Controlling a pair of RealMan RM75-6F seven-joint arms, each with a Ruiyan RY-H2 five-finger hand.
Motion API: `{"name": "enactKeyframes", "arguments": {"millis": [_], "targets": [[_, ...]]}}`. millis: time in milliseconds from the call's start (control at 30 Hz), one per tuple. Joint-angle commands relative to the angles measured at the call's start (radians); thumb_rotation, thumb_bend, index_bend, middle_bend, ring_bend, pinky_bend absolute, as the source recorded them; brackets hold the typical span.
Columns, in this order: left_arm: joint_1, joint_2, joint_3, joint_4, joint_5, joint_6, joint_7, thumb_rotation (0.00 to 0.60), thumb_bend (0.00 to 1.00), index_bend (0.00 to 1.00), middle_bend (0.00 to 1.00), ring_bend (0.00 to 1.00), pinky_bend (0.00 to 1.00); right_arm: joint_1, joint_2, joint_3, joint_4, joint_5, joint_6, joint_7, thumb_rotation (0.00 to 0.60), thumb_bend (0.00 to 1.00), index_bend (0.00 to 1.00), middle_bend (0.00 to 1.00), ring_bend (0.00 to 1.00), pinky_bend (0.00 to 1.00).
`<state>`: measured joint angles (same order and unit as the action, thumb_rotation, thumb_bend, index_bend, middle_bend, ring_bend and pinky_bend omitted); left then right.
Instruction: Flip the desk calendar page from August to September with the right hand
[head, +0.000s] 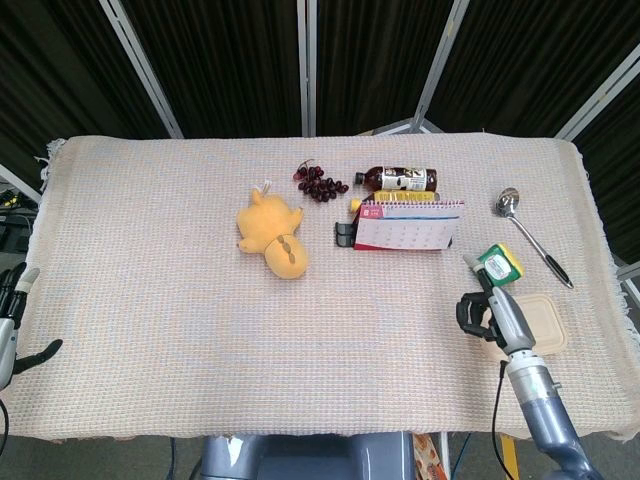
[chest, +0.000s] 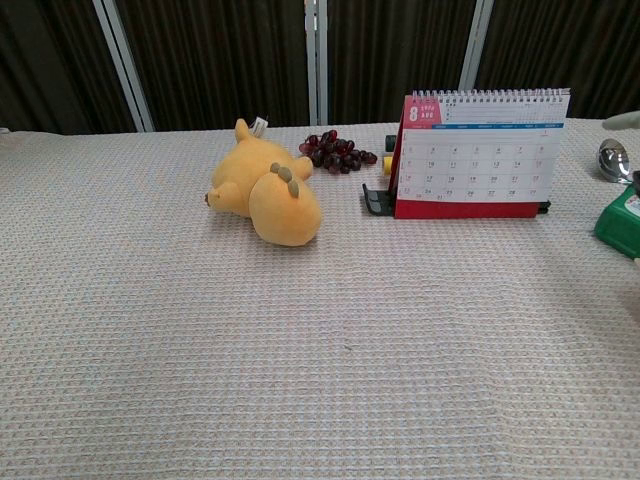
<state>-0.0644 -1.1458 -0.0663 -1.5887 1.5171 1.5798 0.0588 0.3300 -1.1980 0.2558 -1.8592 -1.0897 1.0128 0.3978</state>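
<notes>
Closest to you, your left hand sits off the table's near left corner, holding nothing, its fingers spread with the thumb stuck out to the side. Your right hand is up over the cloth at the near right, seen edge-on from the head view; its index finger points out straight and the others are curled loosely with nothing in them, though how tightly they close I cannot tell from this angle. It hovers just beside the beige lidded container, on that container's left side, and in the head view its index finger overlaps the left edge of the green box. In the chest view only a pale fingertip pokes in at the right edge.

Moving out, the spoon lies diagonally on the right side of the table, bowl end farthest from you. In the middle stands the desk calendar, upright on its dark stand, spiral binding along the top, the page facing you showing a large 8 in a pink corner block above a grid of dates. It is well apart from your right hand, ahead and to the left of it. Left of the calendar, the yellow plush toy lies on its side.

Farther back, a dark bottle rests lengthwise just behind the calendar, with a bunch of dark grapes beside it to the left. The woven cloth covers the whole tabletop, and dark curtains hang behind.
</notes>
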Motion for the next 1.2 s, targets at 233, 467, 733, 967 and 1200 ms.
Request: {"name": "enactKeyframes", "arguments": {"millis": [233, 467, 733, 967, 1200], "targets": [[0.012, -0.003, -0.009, 0.0, 0.016, 0.04, 0.01, 0.6, 0.02, 0.0, 0.0, 0.0, 0.0, 0.169, 0.01, 0.177, 0.097, 0.371, -0.504, 0.383, 0.6, 0.55, 0.0, 0.79, 0.81, 0.71], [0.011, -0.005, -0.01, 0.003, 0.02, 0.041, 0.012, 0.6, 0.02, 0.0, 0.0, 0.0, 0.0, 0.216, -0.058, 0.175, 0.225, 0.428, -0.562, 0.406, 0.6, 0.55, 0.0, 0.79, 0.81, 0.71], [0.007, -0.004, -0.013, 0.004, 0.011, 0.031, 0.012, 0.6, 0.02, 0.0, 0.0, 0.0, 0.0, 0.253, -0.112, 0.156, 0.323, 0.5, -0.58, 0.403, 0.6, 0.55, 0.0, 0.78, 0.81, 0.71], [0.006, -0.004, -0.011, 0.004, 0.012, 0.026, 0.013, 0.6, 0.02, 0.0, 0.0, 0.0, 0.0, 0.265, -0.143, 0.145, 0.386, 0.545, -0.613, 0.407, 0.6, 0.55, 0.0, 0.78, 0.81, 0.71], [0.004, -0.006, -0.01, 0.004, 0.017, 0.025, 0.017, 0.6, 0.02, 0.0, 0.0, 0.0, 0.0, 0.273, -0.167, 0.147, 0.432, 0.557, -0.629, 0.399, 0.6, 0.55, 0.0, 0.78, 0.81, 0.71]]}}
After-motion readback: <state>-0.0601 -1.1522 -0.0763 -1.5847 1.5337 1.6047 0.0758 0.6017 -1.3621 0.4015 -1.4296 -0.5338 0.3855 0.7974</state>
